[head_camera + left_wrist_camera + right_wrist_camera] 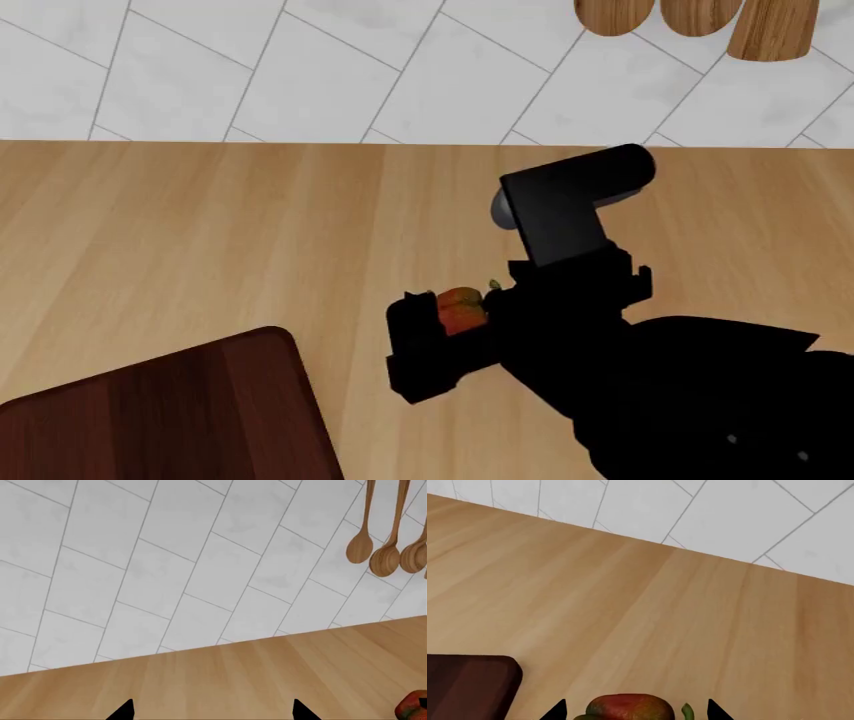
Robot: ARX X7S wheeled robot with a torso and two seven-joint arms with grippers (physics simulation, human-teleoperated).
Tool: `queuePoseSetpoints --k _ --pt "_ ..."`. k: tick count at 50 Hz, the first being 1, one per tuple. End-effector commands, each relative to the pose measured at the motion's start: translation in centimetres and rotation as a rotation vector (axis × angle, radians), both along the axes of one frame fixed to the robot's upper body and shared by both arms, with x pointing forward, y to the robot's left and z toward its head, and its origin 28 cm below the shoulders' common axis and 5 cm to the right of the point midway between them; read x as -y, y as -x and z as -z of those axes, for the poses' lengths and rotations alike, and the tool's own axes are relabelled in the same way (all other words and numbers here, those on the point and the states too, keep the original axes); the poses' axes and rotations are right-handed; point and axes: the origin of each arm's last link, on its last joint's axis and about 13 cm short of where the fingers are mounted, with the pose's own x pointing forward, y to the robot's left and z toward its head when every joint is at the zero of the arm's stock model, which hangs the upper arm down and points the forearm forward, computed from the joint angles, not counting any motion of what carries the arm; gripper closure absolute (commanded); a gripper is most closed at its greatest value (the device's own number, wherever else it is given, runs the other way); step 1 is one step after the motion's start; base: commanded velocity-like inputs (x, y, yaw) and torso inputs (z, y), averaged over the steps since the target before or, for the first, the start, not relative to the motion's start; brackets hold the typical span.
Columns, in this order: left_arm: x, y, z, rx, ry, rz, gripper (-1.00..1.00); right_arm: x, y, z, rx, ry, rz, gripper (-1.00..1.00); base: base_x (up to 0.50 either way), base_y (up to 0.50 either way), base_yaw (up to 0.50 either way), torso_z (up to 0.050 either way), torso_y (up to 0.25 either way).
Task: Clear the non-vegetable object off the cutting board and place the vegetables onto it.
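- While the right gripper [447, 345] sits low over the counter [200, 240], the red bell pepper [461, 308] is right between its fingers, off the cutting board [160, 410], on bare wood just beside the board's rounded corner.
- Right wrist view shows the pepper [624, 707] between the two dark fingertips [554, 711], which are spread wider than it. Can't tell if they touch it, so I'd call that gripper spread around the pepper, not pinching.
- Left gripper [212, 715] only shows as two black tips at the frame edge, spread well apart with nothing between them, over bare counter [233, 680]. A bit of the pepper [410, 707] peeks in at the corner of that view.
- Room to move: lots of bare counter between the board and the tiled wall [267, 70]; the counter runs straight into the wall at the back.
- Wooden spoons [383, 555] hang on the wall, well above the counter.
- No writing or labels anywhere that I can read.
- Hidden stuff: the board is cut off by the frame edge in head view, so most of its surface isn't visible. The right arm [667, 380] blocks a big chunk of counter. The tuber and the bacon-like strip aren't in any view.
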Motion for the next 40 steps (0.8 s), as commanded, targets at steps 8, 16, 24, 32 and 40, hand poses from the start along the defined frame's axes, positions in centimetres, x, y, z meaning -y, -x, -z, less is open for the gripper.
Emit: queuePoseSetpoints --k 8,16,24,32,40 --pt "0.1 -0.3 -0.2 0.027 0.013 0.036 -1.0 -0.4 -0.8 1.6 -0.029 -0.011 -0.021 -1.0 0.0 0.0 0.0 0.0 0.0" --pt "0.1 -0.4 -0.1 0.025 0.014 0.038 -1.0 -0.5 -1.0 2.1 -0.049 -0.02 -0.033 -1.0 0.0 0.0 0.0 0.0 0.0" --pt "0.1 -0.4 -0.1 0.025 0.014 0.037 -1.0 -0.5 -1.3 2.7 -0.067 -0.02 -0.034 -1.0 0.0 0.0 0.0 0.0 0.0" --pt "0.0 -0.4 -0.1 0.026 0.014 0.037 -1.0 -0.4 -1.3 3.5 -0.09 -0.016 -0.03 -1.0 0.0 0.0 0.0 0.0 0.0" --pt "0.1 -0.4 -0.1 0.028 0.014 0.038 -1.0 -0.1 -1.0 2.9 -0.065 -0.012 -0.015 1.0 0.0 0.0 0.0 -0.001 0.0"
